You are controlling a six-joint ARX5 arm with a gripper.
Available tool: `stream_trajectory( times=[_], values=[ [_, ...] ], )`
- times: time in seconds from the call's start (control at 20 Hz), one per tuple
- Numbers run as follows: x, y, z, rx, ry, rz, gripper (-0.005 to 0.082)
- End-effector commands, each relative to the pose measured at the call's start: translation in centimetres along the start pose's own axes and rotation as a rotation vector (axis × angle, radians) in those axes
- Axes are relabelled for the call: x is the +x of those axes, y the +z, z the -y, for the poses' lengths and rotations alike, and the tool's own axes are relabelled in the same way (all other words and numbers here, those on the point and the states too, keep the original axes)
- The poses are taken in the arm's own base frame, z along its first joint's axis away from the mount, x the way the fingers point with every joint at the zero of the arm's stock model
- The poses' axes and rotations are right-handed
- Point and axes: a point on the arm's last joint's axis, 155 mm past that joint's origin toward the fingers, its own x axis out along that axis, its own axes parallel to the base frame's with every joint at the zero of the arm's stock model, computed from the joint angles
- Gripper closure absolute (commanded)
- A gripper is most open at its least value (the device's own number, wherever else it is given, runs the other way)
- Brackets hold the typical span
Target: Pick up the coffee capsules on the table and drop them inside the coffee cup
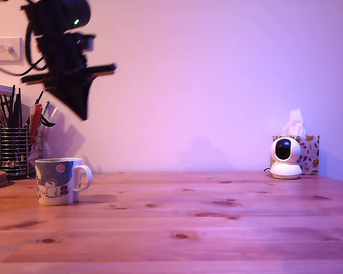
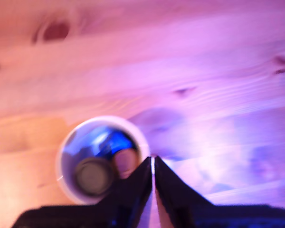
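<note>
The coffee cup (image 1: 58,181) stands on the wooden table (image 1: 217,228) towards the exterior view's left, its handle turned to that view's right, and the wrist view looks straight down into it: the coffee capsules (image 2: 104,164) lie inside, a grey one flat-face up, a blue one behind it and what looks like a brown one beside them, though the blur makes the count a judgement. No capsule shows on the bare wood around the cup in either view, so the task appears close to finished or done. The gripper (image 2: 153,164) hangs well above the cup, slightly to the exterior view's right of it, its two dark fingers (image 2: 133,190) pressed together with only a thin slit between them, clamped on nothing that can be seen. The chief risk from here, as I judge it, is a descent or sideways sweep over the cup: the fingers could clip the rim or handle and tip it, spilling the capsules back out. Behind the cup, the mesh pen holder (image 1: 14,151) stands near and could be struck by a low swing that way. The white camera (image 1: 286,158) and tissue box (image 1: 306,151) sit far from the cup, out of harm.
</note>
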Motion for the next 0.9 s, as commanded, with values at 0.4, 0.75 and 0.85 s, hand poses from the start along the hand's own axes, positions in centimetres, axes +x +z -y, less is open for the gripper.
stream_trajectory(
  times=[0.4, 0.75, 0.85],
  values=[
    [-7.2, -2.0, 1.0, 0.022, -0.07, 0.235, 0.0781],
    [-13.6, -6.8, 1.1, 0.037, -0.143, 0.437, 0.0781],
    [-15.1, -8.7, 0.9, 0.041, -0.158, 0.489, 0.0781]
  ],
)
